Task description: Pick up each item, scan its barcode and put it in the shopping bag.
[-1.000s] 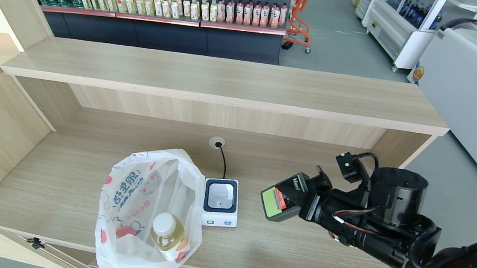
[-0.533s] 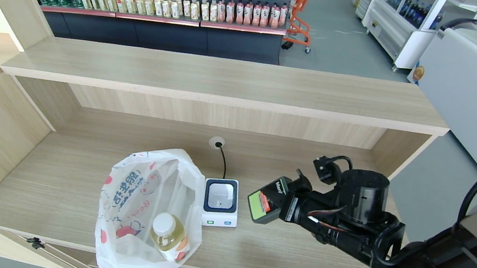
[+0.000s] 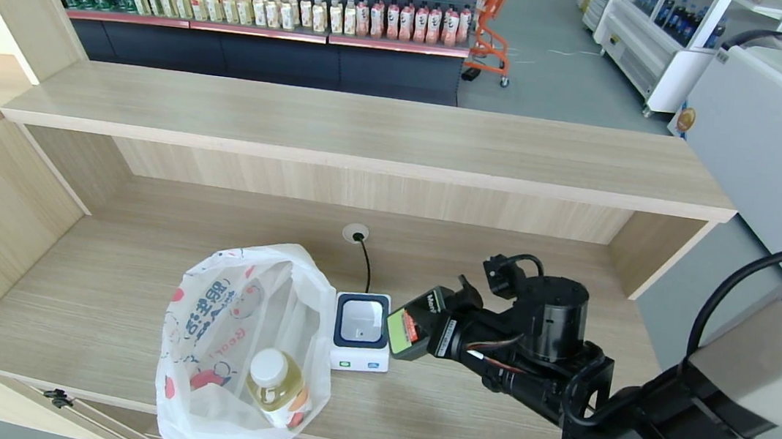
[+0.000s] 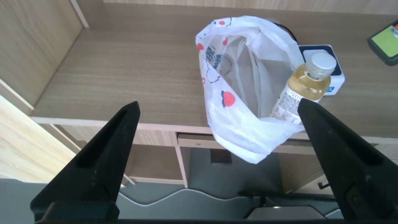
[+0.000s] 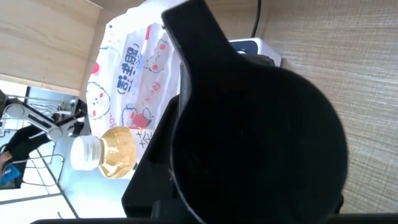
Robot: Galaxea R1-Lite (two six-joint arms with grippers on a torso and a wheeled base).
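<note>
Right hand [image 3: 432,320] moved left, gripping box [image 3: 399,333], seemingly beside scanner [image 3: 361,324]

One plastic bag [image 3: 238,335] with one bottle [image 3: 277,382] in it. One scanner [image 3: 361,330] and one black cable [image 3: 364,261]. One small green-faced box [image 3: 406,332]. One wooden counter [image 3: 94,303]. Shelf bottles [image 3: 260,7] in the background stand in a long row – too many to count.
</note>
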